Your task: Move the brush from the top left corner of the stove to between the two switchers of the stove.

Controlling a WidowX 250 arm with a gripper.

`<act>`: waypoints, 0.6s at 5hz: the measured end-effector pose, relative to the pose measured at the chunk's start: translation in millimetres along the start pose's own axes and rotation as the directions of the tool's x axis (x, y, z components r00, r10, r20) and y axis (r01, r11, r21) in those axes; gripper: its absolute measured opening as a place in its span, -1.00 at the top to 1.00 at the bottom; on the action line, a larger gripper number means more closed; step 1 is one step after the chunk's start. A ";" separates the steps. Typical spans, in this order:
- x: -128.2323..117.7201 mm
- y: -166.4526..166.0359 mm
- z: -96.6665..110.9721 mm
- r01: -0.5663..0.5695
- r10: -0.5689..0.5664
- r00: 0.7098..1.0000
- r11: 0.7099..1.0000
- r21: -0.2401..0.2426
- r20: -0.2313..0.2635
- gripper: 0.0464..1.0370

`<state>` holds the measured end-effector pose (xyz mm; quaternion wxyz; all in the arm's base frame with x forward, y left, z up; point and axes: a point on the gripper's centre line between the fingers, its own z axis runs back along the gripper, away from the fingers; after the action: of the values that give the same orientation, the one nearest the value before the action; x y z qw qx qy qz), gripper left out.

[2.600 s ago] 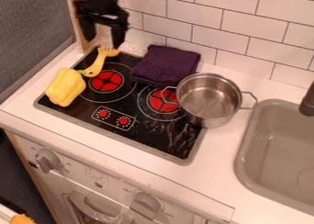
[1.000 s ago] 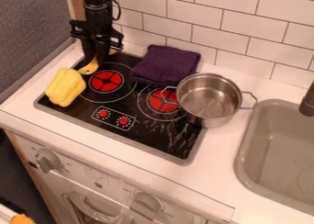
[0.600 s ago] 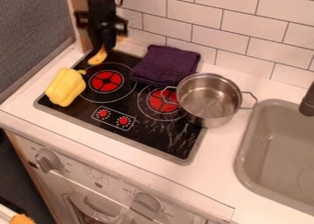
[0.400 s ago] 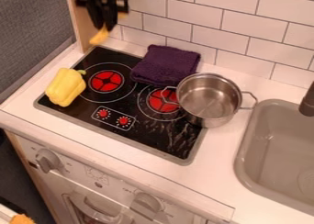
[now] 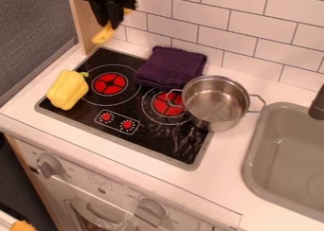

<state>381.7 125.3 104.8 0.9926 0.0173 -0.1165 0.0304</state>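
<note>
One black stove (image 5: 148, 141); near its top left corner hangs the gripper (image 5: 109, 25), presumably raised to clear the pepper (image 5: 67, 90); fingers closed on the yellow brush (image 5: 103, 34), apparently for carrying to between the knobs (image 5: 106, 117); brush earlier on stove, now lifted clear.

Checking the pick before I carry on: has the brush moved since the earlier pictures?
Yes, upward: the brush lay at the top left corner of the stove; now the gripper holds it above there.
</note>
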 end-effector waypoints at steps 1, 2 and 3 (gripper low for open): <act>-34.6 -21.0 5.3 0.036 -0.036 0.999 0.999 -0.011 -0.030 0.57; -58.0 -35.1 -3.7 0.052 -0.054 0.996 0.998 -0.026 -0.071 0.57; -75.7 -48.8 -17.1 0.075 -0.077 0.989 0.997 -0.018 -0.125 0.57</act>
<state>315.3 73.0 69.2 0.9984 0.0134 -0.0535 -0.0073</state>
